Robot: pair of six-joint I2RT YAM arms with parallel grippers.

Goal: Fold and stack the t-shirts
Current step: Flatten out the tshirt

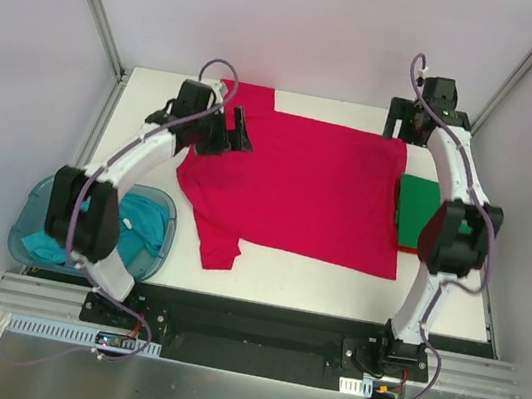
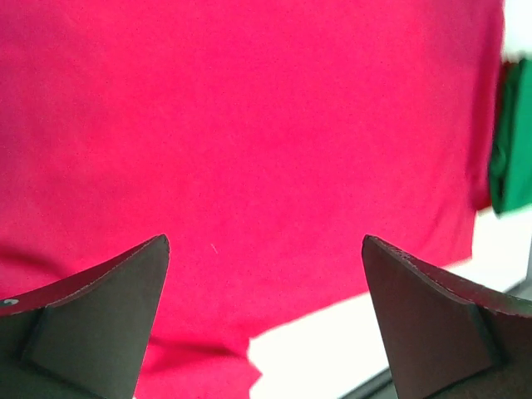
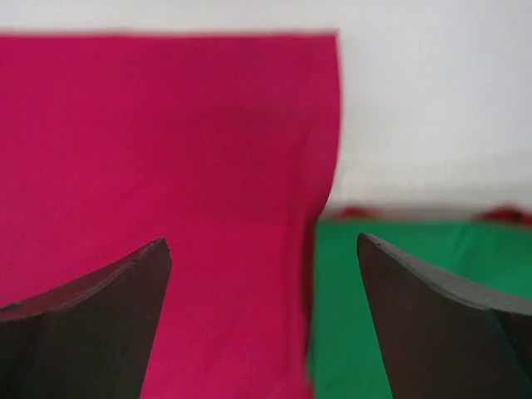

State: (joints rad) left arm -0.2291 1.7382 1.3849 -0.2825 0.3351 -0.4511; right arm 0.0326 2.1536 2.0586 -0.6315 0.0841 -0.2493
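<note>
Below, one red t-shirt [image 1: 298, 189], one green t-shirt [image 1: 416, 211], one teal t-shirt [image 1: 140, 225], left hand [image 2: 266, 241], right hand [image 3: 264, 241] released

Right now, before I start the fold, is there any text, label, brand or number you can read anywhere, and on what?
No readable text in any view.
Red t-shirt: plain, no print.
Green t-shirt: plain, no print on the part that shows.
Teal t-shirt in the tub: a small white patch, maybe a tag, too small to read.
</note>
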